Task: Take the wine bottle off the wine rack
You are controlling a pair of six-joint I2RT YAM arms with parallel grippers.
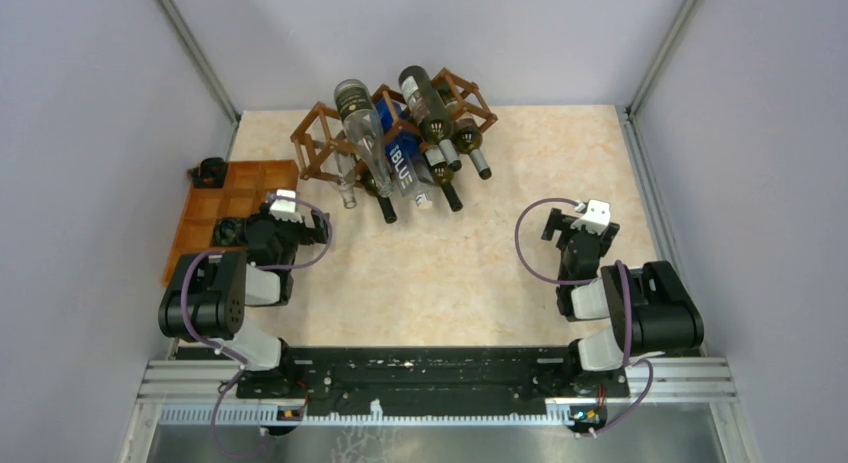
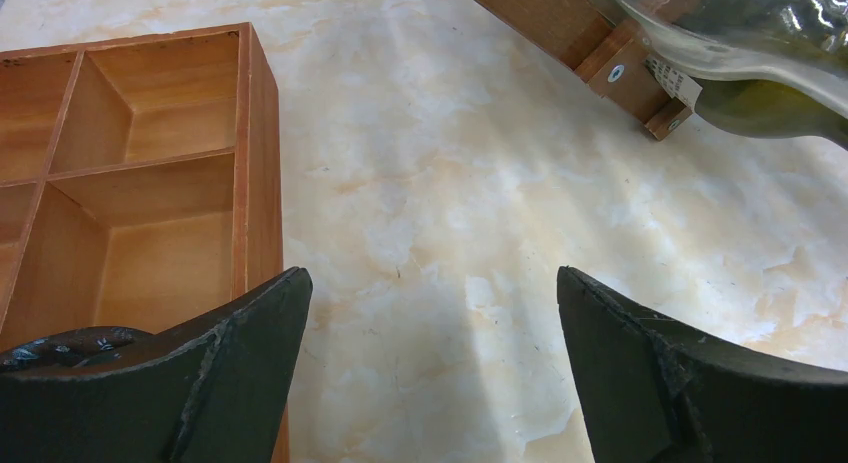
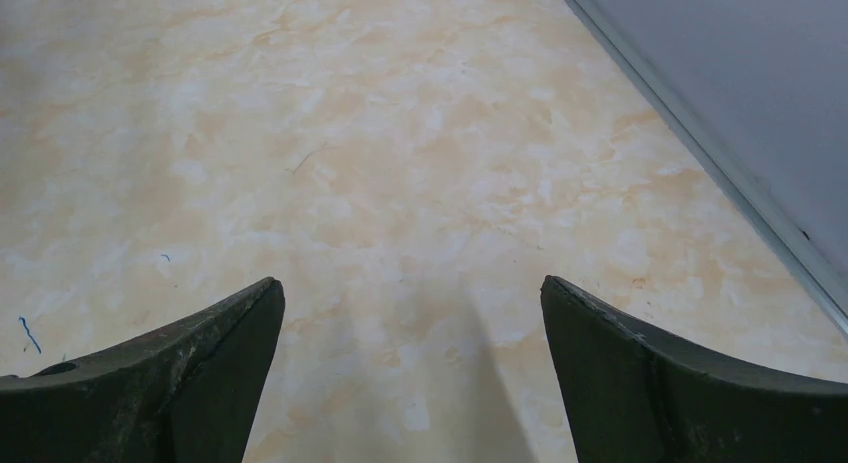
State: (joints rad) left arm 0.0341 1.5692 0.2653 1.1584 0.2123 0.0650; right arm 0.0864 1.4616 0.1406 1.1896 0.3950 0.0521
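1. My left gripper (image 2: 430,279) hangs low over the table. Its 2 matte black, scuffed fingers (image 2: 250,353) are spread wide, with nothing between them.
2. My right gripper (image 3: 410,283) is parted just as wide and empty, well to the right of the rack.
3. The reddish-brown wine rack (image 1: 318,141), a lattice of thin wooden sticks forming open diamond cells, stands at the far middle of the table, near the back wall.
4. A dark glass wine bottle (image 1: 425,105) lies on top of the rack, neck toward me. A clear glass bottle (image 1: 358,118) and a blue bottle with white lettering (image 1: 402,165) lie beside it. Other dark necks (image 1: 452,197) jut from the lower cells.
5. From my left wrist I see a square stick end with a pale screw head (image 2: 615,73), rippled clear glass above it and olive-green glass beside it.
6. A flat orange-brown wooden compartment tray (image 1: 235,198) lies at the table's left edge, its smooth-grained wall just left of my left fingers.
7. The table (image 1: 450,273) is a cream and peach marbled surface, matte with faint specks.
8. Plain pale lilac-grey walls (image 1: 90,133) close in 3 sides, joined by metal corner posts (image 1: 195,53). A ribbed aluminium rail (image 1: 440,383) carries both arm bases.
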